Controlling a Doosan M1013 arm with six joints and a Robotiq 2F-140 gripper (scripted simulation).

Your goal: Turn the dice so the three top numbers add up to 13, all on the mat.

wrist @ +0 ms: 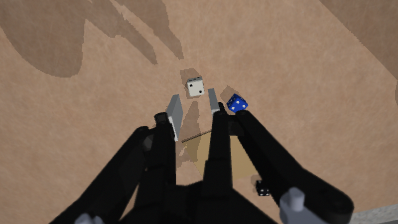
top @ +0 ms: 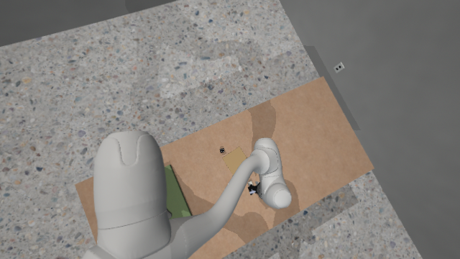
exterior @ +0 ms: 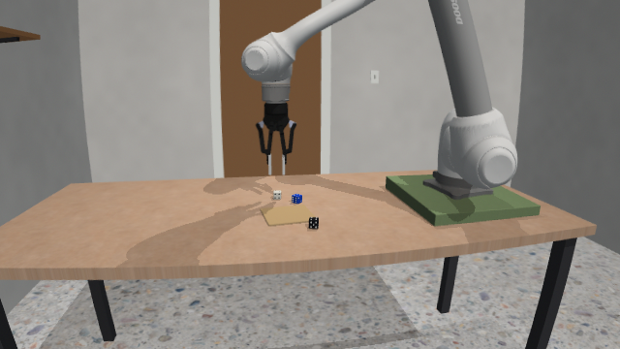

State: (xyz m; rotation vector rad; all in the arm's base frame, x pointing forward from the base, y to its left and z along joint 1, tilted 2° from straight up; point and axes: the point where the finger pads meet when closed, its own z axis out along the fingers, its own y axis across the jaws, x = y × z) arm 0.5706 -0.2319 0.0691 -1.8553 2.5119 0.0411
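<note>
Gripper [top: 252,188] [exterior: 276,172] [wrist: 195,101] pointing down, up in the air over the wooden table [top: 316,119] [exterior: 97,218] [wrist: 75,115]. Fingers partly spread, a gap between them, nothing pinched; pads roughly parallel.

White die [top: 250,183] [exterior: 277,195] [wrist: 196,88] on the table, off the mat, two pips on its upper face. In the wrist view it shows just beyond the gap between the fingertips, not touched. In the top view it is partly hidden by the arm and gripper.

Blue die [exterior: 296,199] [wrist: 237,103] also on the table, near the white one but apart, turned at an angle to it; wrist view has it to the right of the right-hand pad. Top number too small to call. Hidden by the arm in the top view.

Black die [top: 222,150] [exterior: 313,223] [wrist: 263,188] on the table just beside a mat corner, on the side away from the white die. Top number can't be told for sure.

Tan square mat [top: 233,160] [exterior: 288,215] [wrist: 242,165] flat on the table between the black die and the other two, no die on it.

Robot arm [top: 230,191] [exterior: 276,93] stands on a green base block [top: 177,194] [exterior: 513,201] at one end of the table
</note>
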